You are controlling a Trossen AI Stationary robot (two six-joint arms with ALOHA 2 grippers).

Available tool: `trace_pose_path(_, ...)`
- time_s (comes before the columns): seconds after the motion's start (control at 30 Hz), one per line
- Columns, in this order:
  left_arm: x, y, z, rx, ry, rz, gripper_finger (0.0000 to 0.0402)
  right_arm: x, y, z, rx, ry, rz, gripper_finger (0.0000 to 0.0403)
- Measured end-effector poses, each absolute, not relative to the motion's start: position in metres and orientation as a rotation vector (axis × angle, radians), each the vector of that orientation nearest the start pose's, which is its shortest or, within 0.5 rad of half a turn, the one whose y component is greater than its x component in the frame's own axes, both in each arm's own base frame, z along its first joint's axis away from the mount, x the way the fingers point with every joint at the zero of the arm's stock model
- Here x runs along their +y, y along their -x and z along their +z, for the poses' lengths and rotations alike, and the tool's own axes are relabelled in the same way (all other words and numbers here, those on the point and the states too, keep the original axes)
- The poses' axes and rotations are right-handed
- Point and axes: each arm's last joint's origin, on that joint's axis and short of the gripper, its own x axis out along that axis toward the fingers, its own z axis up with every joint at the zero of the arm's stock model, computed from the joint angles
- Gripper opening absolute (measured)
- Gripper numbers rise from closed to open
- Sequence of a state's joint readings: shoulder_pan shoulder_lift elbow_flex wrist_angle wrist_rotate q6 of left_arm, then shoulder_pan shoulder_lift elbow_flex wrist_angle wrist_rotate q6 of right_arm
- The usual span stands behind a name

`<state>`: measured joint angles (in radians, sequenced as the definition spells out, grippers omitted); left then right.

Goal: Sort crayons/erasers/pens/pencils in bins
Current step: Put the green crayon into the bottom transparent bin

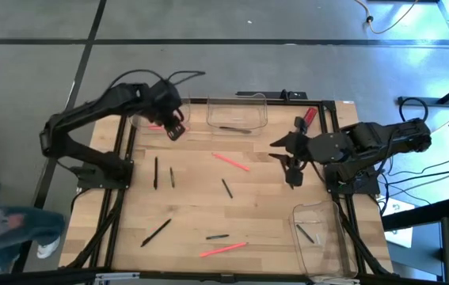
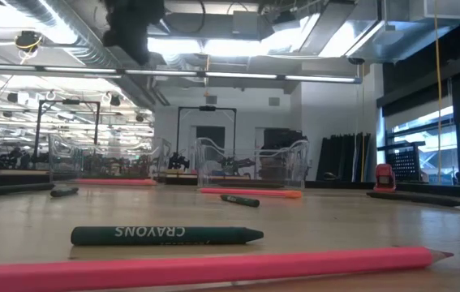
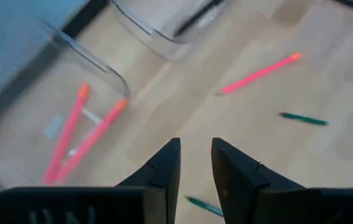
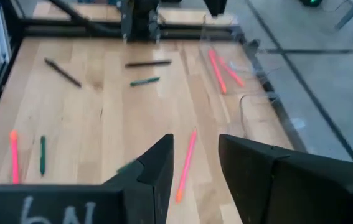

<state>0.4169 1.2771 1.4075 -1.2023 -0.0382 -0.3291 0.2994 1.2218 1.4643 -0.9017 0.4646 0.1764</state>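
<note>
Pens (image 1: 156,172) lie loose on the table, one in the middle bin (image 1: 237,112); left gripper (image 1: 175,129) beside it and right gripper (image 1: 293,176) both released, empty.

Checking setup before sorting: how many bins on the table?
3: one bin under the left gripper at the high view's upper left, one upper centre, one lower right. None seem hidden.

Light wood table (image 1: 208,202), planked, matt w/ visible grain. Clear glossy plastic bins (image 1: 237,112), see-thru walls catching glare. Matt black pens (image 1: 155,172). Green crayon (image 2: 165,235) w/ paper wrapper, printed lettering. Pink pencils (image 3: 260,73), smooth, bright. Grippers: dark matt plastic fingers (image 3: 229,180).
</note>
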Motion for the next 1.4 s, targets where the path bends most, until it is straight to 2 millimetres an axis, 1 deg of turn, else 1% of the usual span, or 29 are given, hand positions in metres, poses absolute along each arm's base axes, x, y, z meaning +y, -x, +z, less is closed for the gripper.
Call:
trace_pose_path(0.2,0.057,-0.207,0.361,1.022,0.678,0.623,0.0083,0.050,-0.243,0.393,0.711,0.060,-0.175,0.0130)
trace_pose_path(0.43,0.024,-0.201,0.356,1.076,0.888,0.845,0.0080,0.040,-0.264,0.375,0.818,-0.010,-0.094,0.0130)
trace_pose_path(0.5,0.014,-0.199,0.355,1.089,0.919,0.860,0.0082,0.038,-0.267,0.372,0.838,0.000,-0.079,0.0130)
trace_pose_path(0.63,-0.007,-0.198,0.355,1.128,0.979,0.834,0.0083,0.037,-0.268,0.371,0.847,0.004,-0.060,0.0130)
trace_pose_path(0.83,-0.032,-0.196,0.355,1.120,1.063,0.858,0.0084,0.038,-0.269,0.370,0.854,-0.046,-0.051,0.0130)
trace_pose_path(1.0,-0.046,-0.193,0.355,1.106,1.068,0.867,0.0084,0.040,-0.282,0.360,0.876,-0.091,-0.078,0.0130)
trace_pose_path(1.1,-0.049,-0.192,0.355,1.097,1.078,0.877,0.0084,0.042,-0.294,0.348,0.905,-0.114,-0.096,0.0130)
trace_pose_path(1.23,-0.049,-0.192,0.355,1.095,1.079,0.879,0.0084,0.044,-0.311,0.331,0.945,-0.172,-0.155,0.0130)
trace_pose_path(1.4,-0.049,-0.192,0.355,1.090,1.083,0.885,0.0084,0.047,-0.334,0.300,1.020,-0.248,-0.221,0.0130)
